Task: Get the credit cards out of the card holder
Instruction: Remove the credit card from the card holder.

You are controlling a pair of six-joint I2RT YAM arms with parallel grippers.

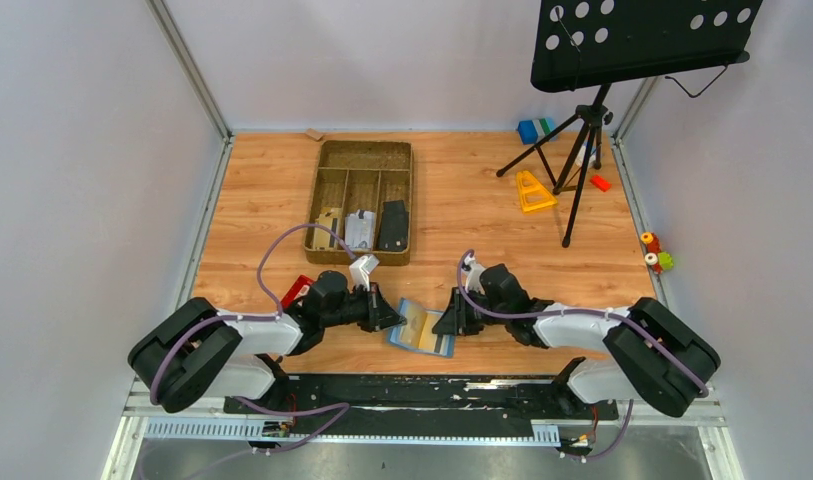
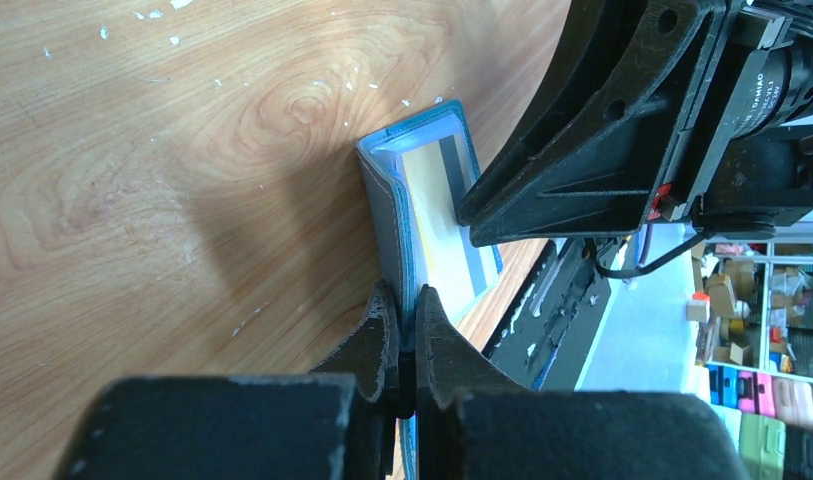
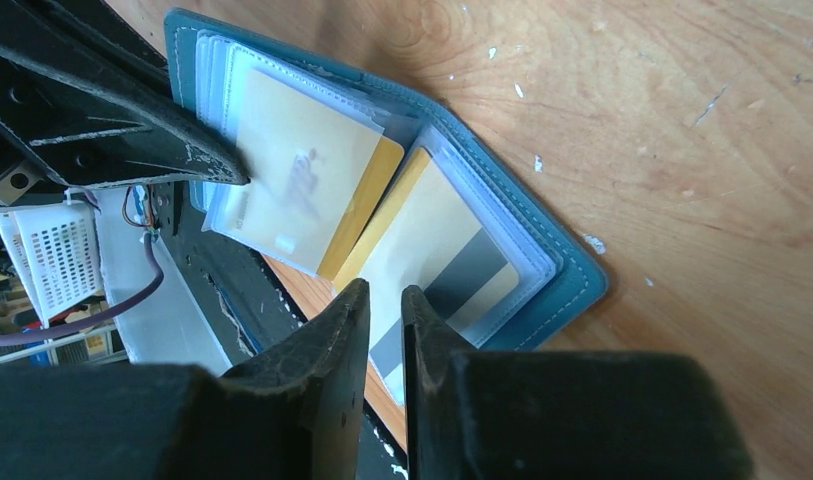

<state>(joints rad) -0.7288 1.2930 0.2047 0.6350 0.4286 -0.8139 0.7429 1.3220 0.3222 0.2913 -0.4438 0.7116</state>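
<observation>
The slate-blue card holder [image 1: 420, 330] lies open near the table's front edge, between my two grippers. My left gripper [image 2: 407, 305] is shut on its near edge [image 2: 387, 200] and tilts that flap up; it also shows in the top view [image 1: 387, 318]. A tan card with a grey stripe [image 3: 437, 255] sticks partly out of the right pocket. A gold card [image 3: 302, 180] sits in a clear sleeve on the left. My right gripper [image 3: 384, 300] hovers over the striped card's free end, jaws a narrow gap apart and holding nothing.
A brown divided tray [image 1: 320, 190] behind holds a tan card, a silver card and a dark one. A red block [image 1: 298, 290] lies by the left arm. A music stand [image 1: 582, 150], a yellow triangle [image 1: 532, 190] and a blue block [image 1: 532, 130] stand at the back right.
</observation>
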